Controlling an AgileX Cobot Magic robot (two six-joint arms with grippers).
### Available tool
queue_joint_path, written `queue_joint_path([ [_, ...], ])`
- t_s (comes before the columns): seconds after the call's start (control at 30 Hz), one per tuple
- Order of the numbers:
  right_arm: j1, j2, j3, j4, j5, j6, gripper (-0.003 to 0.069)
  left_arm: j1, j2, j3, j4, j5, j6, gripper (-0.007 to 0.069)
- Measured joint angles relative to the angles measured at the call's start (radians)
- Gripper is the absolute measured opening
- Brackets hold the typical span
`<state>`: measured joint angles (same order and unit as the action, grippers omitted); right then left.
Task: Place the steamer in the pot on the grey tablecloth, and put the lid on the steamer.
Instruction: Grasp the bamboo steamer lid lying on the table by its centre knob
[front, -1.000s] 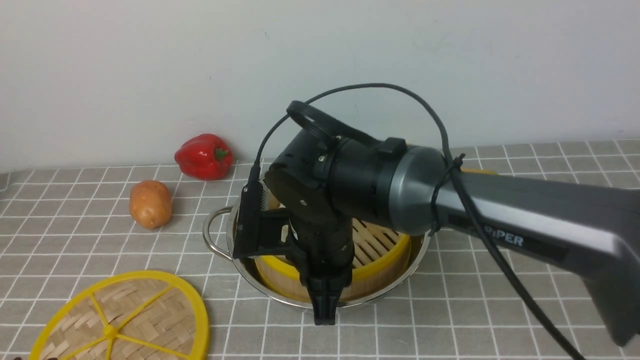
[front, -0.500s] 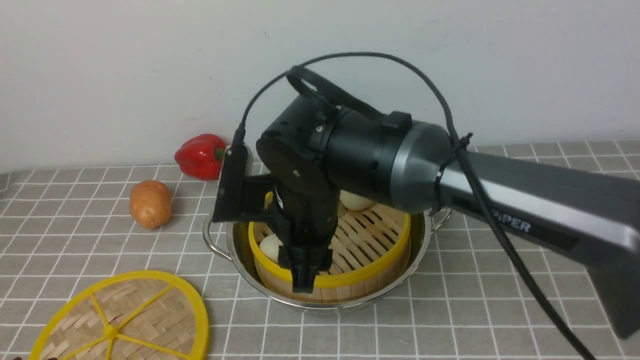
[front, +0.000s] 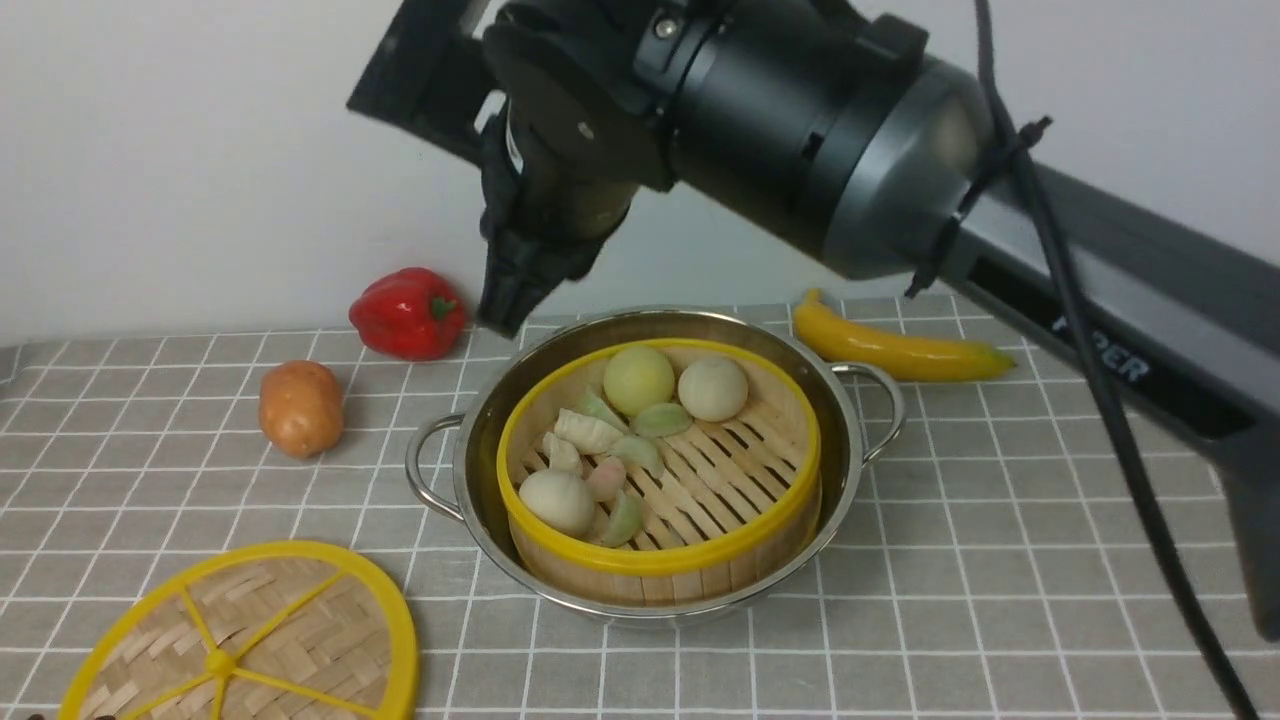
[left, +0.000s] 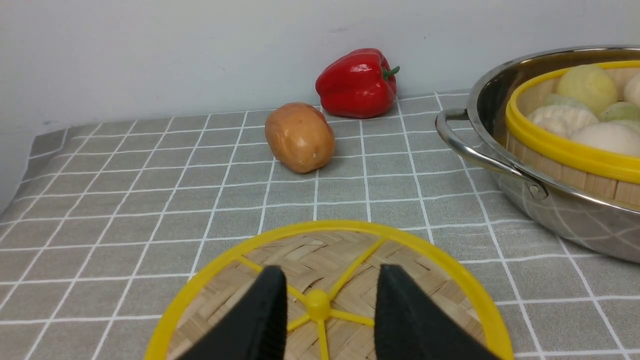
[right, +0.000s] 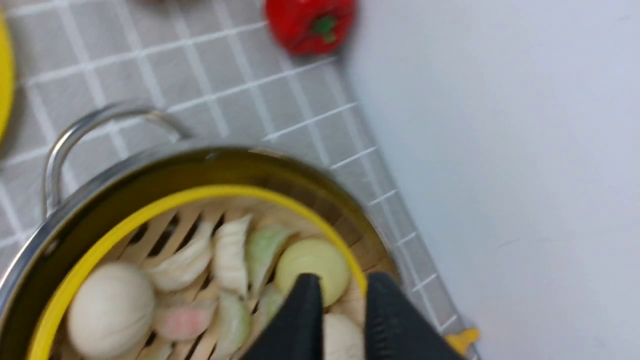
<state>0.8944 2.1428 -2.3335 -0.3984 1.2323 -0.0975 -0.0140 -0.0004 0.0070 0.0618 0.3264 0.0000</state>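
Spreading across the whole tabletop: the grey tablecloth (front: 1000, 560), gridded in white. Crossing the upper right of the front view: the right arm (front: 800, 130), raised high, well clear of the cookware. Sitting at centre frame on the cloth: the pot (front: 640, 318), with the steamer (front: 655, 558) already seated inside it, yellow rim level and ringed evenly by steel, buns and dumplings inside. Lying flat at lower left, well apart from the pot: the lid (front: 290, 620), not yet lifted. Hanging in the upper centre, above the pot's far rim: the right end effector (front: 505, 300), narrowed to a slim gap and holding nothing. Poised over the lid in the left wrist view: the left end effector (left: 330, 270), moderately parted, empty, tips framing the centre knob (left: 318, 304) but apart from it; hard to tell how far above.

Judged from this, first half done; lid step in hand.

- Descend straight, keeping the knob centred between the tips.
- Close only once both pads sit beside the knob, below its crown; small and smooth, so likely to slip from a shallow pinch.
- Lift level, since a wide light disc held at one point may swing.
- Carry toward centre frame above the pot's near handle, not through it.
- Lower concentric with the yellow rim, release when seated.
- Steer clear of the potato (front: 300, 407) and red pepper (front: 408, 312) at left.
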Motion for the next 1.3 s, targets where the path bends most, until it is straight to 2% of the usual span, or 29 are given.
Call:
queue_joint_path([
  [0.03,0.0,0.0,-0.012,-0.012,0.0,0.015,0.0027,0.0,0.0,0.0,0.0,0.0,0.0,0.0243],
  [0.13,0.0,0.0,-0.048,-0.03,0.0,0.063,-0.0014,0.0,0.0,0.0,0.0,0.0,0.0,0.0243],
  [0.23,0.0,0.0,-0.061,-0.032,0.0,0.105,-0.0015,0.0,0.0,0.0,0.0,0.0,0.0,0.0243],
  [0.43,0.0,0.0,-0.063,0.043,0.0,0.208,-0.0006,0.0,0.0,0.0,0.0,0.0,0.0,0.0243],
  [0.87,-0.015,-0.045,-0.014,0.046,-0.001,0.242,0.003,0.0,0.0,0.0,0.0,0.0,0.0,0.0243],
  [1.1,-0.094,-0.404,0.401,0.058,-0.196,0.329,0.0057,0.0,0.0,0.0,0.0,0.0,0.0,0.0243],
  [1.13,-0.133,-0.529,0.507,0.058,-0.245,0.35,0.0065,0.0,0.0,0.0,0.0,0.0,0.0,0.0243],
  [1.17,-0.133,-0.529,0.507,0.058,-0.245,0.35,0.0065,0.0,0.0,0.0,0.0,0.0,0.0,0.0243],
  [1.27,-0.256,-0.786,0.755,0.053,-0.324,0.396,0.0081,0.0,0.0,0.0,0.0,0.0,0.0,0.0243],
  [1.3,-0.273,-0.81,0.767,0.053,-0.329,0.402,0.0082,0.0,0.0,0.0,0.0,0.0,0.0,0.0243],
])
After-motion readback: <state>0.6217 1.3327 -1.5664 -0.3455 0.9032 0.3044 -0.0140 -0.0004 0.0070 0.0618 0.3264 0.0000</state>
